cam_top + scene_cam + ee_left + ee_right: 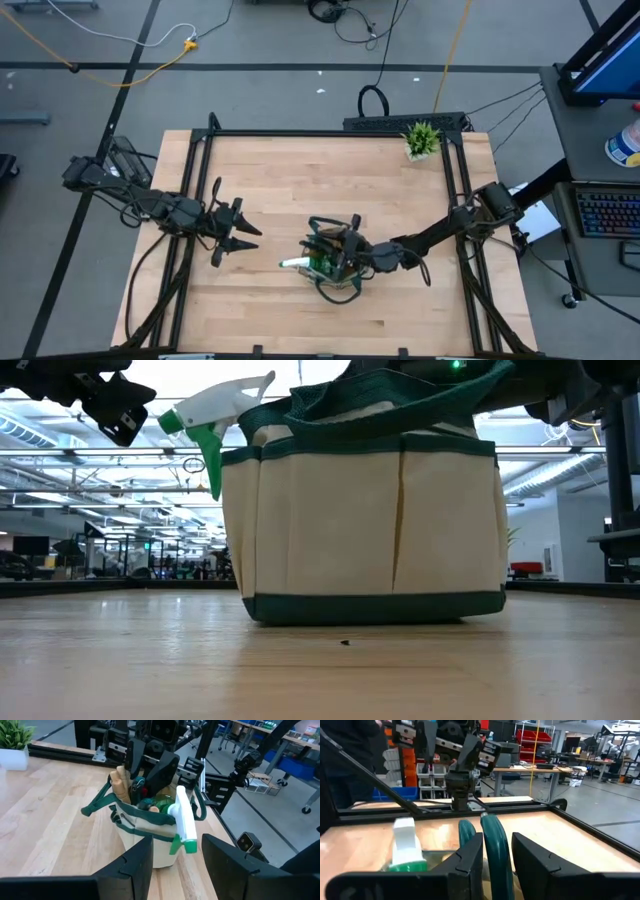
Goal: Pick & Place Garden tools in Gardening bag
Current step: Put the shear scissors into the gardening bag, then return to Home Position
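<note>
Teal shear handles [492, 851] sit between your right gripper's [496, 862] spread fingers at frame bottom: close on them.

Overhead, tabletop, wrists (bag [370, 520] shared).

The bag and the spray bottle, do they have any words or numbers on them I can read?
None can be read.
Beige fabric gardening bag with dark green trim: plain panels, no print.
Green spray bottle with white nozzle: no label showing.
Signs in the room behind: too blurred to read.
</note>
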Controlling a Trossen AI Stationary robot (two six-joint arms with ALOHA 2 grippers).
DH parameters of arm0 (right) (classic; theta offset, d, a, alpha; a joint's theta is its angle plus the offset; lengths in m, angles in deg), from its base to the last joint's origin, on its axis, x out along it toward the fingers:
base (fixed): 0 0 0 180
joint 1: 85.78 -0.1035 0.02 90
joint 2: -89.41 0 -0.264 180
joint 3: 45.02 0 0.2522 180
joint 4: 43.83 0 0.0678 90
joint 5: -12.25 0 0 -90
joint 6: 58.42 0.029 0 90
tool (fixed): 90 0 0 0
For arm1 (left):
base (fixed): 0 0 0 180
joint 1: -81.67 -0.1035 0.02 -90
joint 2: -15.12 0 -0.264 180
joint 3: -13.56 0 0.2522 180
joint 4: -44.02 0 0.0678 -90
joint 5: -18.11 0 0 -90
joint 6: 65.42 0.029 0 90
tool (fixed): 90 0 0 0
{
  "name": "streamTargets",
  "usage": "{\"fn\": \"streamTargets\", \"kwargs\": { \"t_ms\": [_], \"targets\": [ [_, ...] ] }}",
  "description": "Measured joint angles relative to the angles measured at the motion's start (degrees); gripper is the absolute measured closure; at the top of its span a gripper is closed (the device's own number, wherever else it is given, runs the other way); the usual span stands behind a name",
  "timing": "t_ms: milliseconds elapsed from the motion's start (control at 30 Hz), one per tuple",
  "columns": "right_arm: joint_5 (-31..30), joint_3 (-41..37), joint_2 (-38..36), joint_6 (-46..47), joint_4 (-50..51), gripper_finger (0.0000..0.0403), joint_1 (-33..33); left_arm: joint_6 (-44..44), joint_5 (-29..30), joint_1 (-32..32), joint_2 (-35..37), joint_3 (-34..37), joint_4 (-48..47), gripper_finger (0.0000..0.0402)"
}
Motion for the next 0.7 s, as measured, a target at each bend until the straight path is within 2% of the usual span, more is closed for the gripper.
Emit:
{"fn": "streamTargets", "kwargs": {
  "t_ms": [433, 600, 700],
  "targets": [
    [-0.03, 0.00, -6.19, -4.65, 0.64, 0.0316, -0.12, 1.71, 0.00, 0.00, 0.01, 0.00, -0.37, 0.0227],
    [0.57, -0.02, -8.31, -4.74, 2.16, 0.0353, 0.58, 1.72, 0.00, 0.00, 0.00, 0.00, -0.37, 0.0226],
    [6.25, 0.00, -9.51, -4.88, 2.09, 0.0389, 1.68, 1.73, 0.00, 0.00, 0.00, 0.00, -0.37, 0.0227]
  ]
}}
